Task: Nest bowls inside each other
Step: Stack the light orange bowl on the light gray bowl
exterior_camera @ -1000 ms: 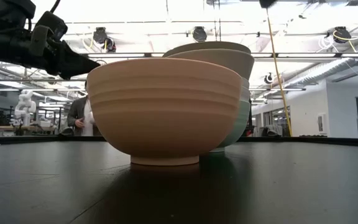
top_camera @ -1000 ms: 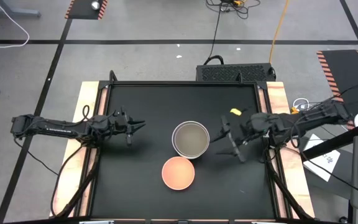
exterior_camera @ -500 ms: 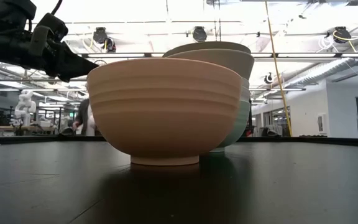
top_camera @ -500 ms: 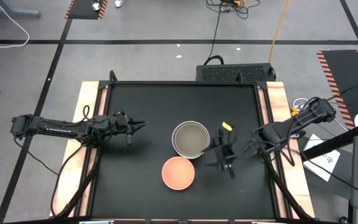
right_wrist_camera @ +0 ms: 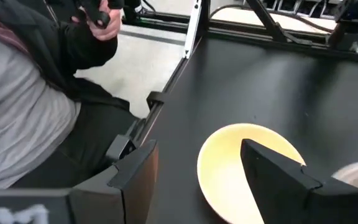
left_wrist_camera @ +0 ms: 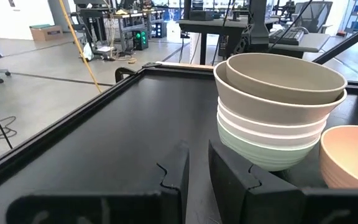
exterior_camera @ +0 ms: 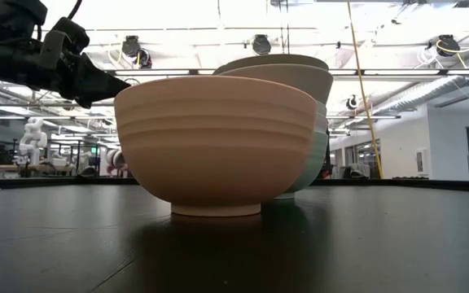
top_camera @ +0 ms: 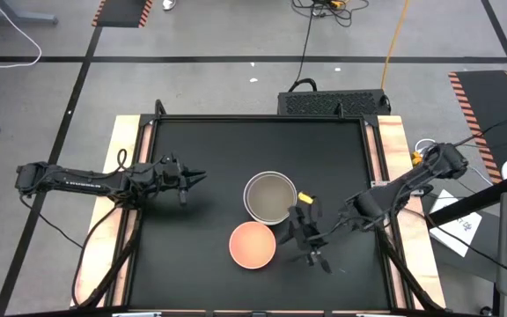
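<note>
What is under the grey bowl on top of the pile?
Under the olive-grey bowl sit nested bowls: white rims below it, then a mint green bowl at the bottom on the black table. Only parts of them show, so the exact count is hidden.

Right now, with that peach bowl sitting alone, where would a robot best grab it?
Probably the rim. The peach bowl stands upright and open, beside the stack of bowls. Coming from above on the side facing the right gripper, one jaw could go inside, one outside.
</note>
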Controlling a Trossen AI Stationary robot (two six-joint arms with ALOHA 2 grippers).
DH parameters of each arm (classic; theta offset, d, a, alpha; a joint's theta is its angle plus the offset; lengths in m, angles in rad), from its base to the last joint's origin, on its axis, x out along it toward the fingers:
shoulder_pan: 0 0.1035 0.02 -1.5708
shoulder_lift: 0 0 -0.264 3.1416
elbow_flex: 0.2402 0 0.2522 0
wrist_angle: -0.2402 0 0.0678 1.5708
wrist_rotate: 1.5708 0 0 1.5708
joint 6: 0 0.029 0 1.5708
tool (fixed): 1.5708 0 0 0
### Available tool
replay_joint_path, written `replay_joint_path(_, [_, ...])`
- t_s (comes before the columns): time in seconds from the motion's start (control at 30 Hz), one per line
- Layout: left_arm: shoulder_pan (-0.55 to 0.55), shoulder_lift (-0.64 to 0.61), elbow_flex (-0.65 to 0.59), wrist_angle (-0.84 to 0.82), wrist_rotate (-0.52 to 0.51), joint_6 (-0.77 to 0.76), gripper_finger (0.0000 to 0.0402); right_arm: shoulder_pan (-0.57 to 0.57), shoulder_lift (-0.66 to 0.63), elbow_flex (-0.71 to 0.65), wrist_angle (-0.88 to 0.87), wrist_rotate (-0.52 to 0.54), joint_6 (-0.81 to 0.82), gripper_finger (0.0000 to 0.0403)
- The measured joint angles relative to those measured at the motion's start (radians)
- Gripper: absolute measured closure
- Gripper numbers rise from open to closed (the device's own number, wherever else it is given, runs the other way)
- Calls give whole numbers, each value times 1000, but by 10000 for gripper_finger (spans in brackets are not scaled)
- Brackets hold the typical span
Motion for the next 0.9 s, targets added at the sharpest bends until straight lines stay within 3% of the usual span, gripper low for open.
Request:
replay_joint_path(0.2, [0, 0, 0, -28, 0, -17, 339, -19, 89, 0, 67, -79, -5, 179])
replay_joint_path(0.73, [0, 0, 0, -38, 0, -56, 339, -25, 218, 0, 10, -104, -27, 179])
replay_joint_path(0.9, [0, 0, 0, -37, 0, -57, 339, -37, 252, 0, 20, -67, -57, 179])
